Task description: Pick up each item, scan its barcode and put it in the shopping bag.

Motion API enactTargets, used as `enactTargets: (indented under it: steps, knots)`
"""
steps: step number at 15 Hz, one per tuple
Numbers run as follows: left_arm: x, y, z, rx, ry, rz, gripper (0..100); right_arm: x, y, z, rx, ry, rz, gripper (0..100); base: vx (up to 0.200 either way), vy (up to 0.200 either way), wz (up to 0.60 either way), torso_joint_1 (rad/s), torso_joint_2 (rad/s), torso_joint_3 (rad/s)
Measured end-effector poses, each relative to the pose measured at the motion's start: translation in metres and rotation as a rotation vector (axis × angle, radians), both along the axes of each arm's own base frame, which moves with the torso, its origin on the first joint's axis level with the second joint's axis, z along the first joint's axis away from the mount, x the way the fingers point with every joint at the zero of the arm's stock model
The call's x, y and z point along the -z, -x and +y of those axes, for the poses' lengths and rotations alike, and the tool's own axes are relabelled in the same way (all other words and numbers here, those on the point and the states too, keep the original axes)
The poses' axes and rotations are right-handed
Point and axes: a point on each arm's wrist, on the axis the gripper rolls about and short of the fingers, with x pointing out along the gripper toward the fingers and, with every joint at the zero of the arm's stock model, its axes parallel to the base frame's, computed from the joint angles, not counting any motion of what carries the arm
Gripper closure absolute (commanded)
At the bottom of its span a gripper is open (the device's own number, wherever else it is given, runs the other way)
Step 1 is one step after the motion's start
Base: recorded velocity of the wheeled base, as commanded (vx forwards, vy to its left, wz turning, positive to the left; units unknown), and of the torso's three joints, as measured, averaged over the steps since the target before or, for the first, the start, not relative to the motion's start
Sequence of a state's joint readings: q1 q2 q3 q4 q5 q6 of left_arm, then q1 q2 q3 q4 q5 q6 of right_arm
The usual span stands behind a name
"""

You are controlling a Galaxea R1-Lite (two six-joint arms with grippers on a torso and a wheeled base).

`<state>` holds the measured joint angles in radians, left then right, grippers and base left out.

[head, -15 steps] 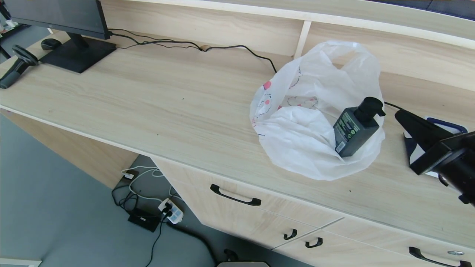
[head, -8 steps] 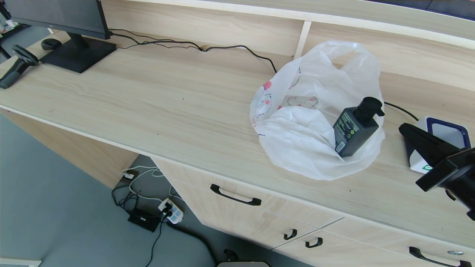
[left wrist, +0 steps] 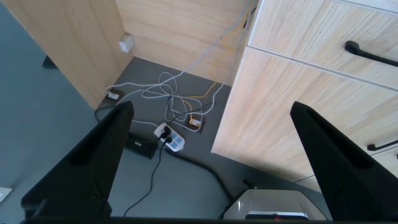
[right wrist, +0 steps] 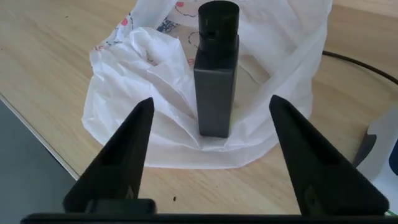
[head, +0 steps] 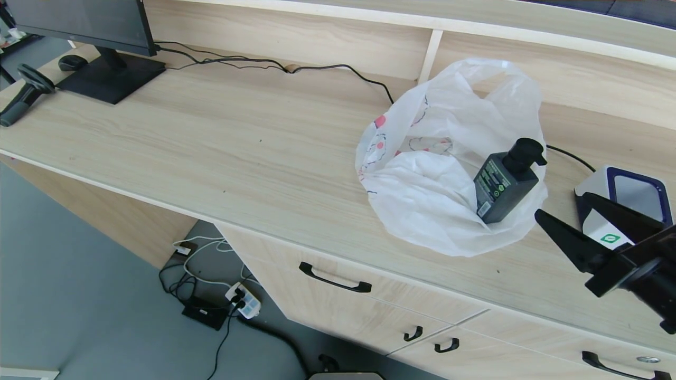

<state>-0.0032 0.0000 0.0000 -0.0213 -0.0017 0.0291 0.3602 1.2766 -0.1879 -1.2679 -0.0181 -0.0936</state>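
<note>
A dark grey pump bottle (head: 506,181) (right wrist: 216,73) lies inside the white shopping bag (head: 449,158) (right wrist: 161,93) on the wooden counter (head: 211,142). My right gripper (head: 573,221) (right wrist: 211,134) is open and empty, just to the right of the bag and in front of the white barcode scanner (head: 623,208). Its two black fingers (right wrist: 124,155) point toward the bottle. My left gripper (left wrist: 208,152) is open and empty, hanging low over the floor beside the counter's drawers (left wrist: 323,81).
A monitor (head: 90,31), a mouse (head: 71,62) and a handheld scanner (head: 24,92) sit at the counter's far left. Cables (head: 274,66) run along the back wall. A power strip (head: 243,302) and wires lie on the floor below.
My right gripper has opened and moved down slightly, uncovering the barcode scanner. The bottle stays in the bag.
</note>
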Motion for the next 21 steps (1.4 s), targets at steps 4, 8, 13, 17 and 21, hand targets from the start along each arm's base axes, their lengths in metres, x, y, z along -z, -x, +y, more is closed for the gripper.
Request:
enactTargets:
  steps: [4,8,13,17,21]
  knots:
    - [0.000,0.000,0.000,0.000,0.000,0.000,0,0.001,-0.005,0.001,-0.004,-0.035,0.024,0,0.000,0.000,0.00,0.000,0.00,0.000]
    - [0.000,0.000,0.000,0.000,0.000,0.000,0,0.002,-0.016,0.005,-0.004,-0.047,0.047,0,0.000,0.000,0.00,0.000,0.00,0.000]
    - [0.000,0.000,0.000,0.000,0.000,-0.001,0,0.007,-0.036,0.010,-0.002,-0.106,0.110,0,0.000,0.000,0.00,0.000,0.00,0.000]
    - [0.000,0.000,0.000,0.000,0.000,-0.002,0,-0.002,-0.068,0.021,-0.004,-0.124,0.080,0,0.000,0.000,0.00,0.000,0.00,0.000]
    - [-0.001,0.000,0.000,0.000,0.001,-0.005,0,0.001,-0.093,0.020,-0.001,-0.127,0.067,0,0.000,0.000,0.00,0.000,0.00,0.000]
